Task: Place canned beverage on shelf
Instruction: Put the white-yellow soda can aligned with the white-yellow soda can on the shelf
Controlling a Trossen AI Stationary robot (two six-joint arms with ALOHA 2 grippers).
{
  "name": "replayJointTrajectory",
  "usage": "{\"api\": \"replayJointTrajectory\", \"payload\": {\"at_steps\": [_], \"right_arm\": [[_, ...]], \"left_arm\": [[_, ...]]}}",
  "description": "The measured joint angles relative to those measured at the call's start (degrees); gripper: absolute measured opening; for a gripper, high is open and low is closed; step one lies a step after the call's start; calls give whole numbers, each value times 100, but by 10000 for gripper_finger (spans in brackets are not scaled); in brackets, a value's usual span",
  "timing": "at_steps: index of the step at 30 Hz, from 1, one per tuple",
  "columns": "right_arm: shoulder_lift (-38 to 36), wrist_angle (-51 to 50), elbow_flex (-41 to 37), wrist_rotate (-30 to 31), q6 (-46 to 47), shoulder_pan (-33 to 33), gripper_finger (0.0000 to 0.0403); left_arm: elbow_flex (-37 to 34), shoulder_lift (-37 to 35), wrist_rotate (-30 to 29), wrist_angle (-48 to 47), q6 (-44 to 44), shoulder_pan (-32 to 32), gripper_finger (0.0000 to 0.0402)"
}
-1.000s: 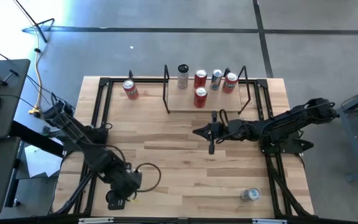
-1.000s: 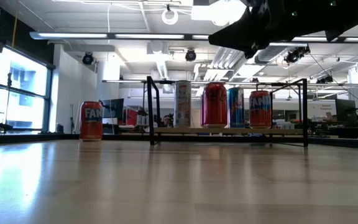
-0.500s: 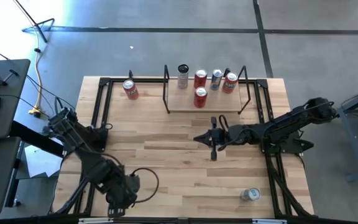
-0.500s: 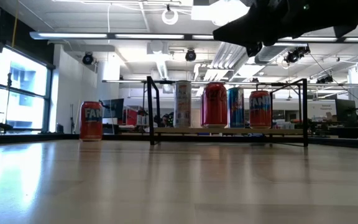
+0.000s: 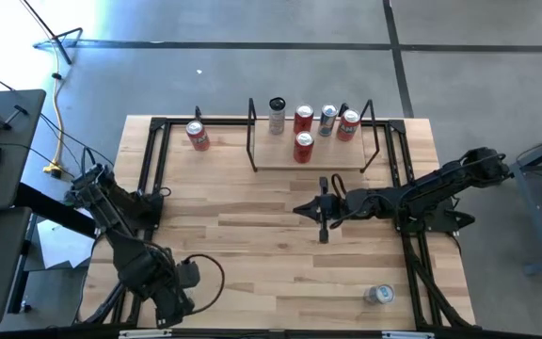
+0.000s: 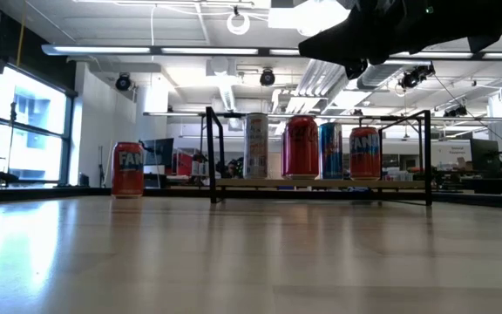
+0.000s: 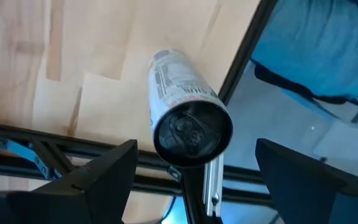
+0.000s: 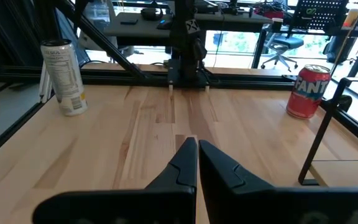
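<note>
My left gripper (image 7: pixel 196 148) hangs at the table's near left corner, fingers spread wide on either side of a white can (image 7: pixel 178 93) and holding nothing. This is the reach before the grasp. I judge the next move is to settle around the can, close squarely and lift it without tipping. The shelf (image 5: pixel 332 166) at the far middle already carries five cans, so I need a free spot. My right gripper (image 5: pixel 323 231) waits mid-table, fingers pressed together, empty.
</note>
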Motion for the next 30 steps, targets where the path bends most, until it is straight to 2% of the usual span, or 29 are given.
{"api": "replayJointTrajectory", "payload": {"at_steps": [3,16,30], "right_arm": [[2,0,0,-2,0,0,0],[2,0,0,-2,40,0,0],[4,-22,0,-4,44,0,0]], "left_arm": [[0,5,-150,5,-163,-53,317],[-7,532,-69,-90,-210,-59,317],[-7,566,-91,-325,-348,-98,315]]}}
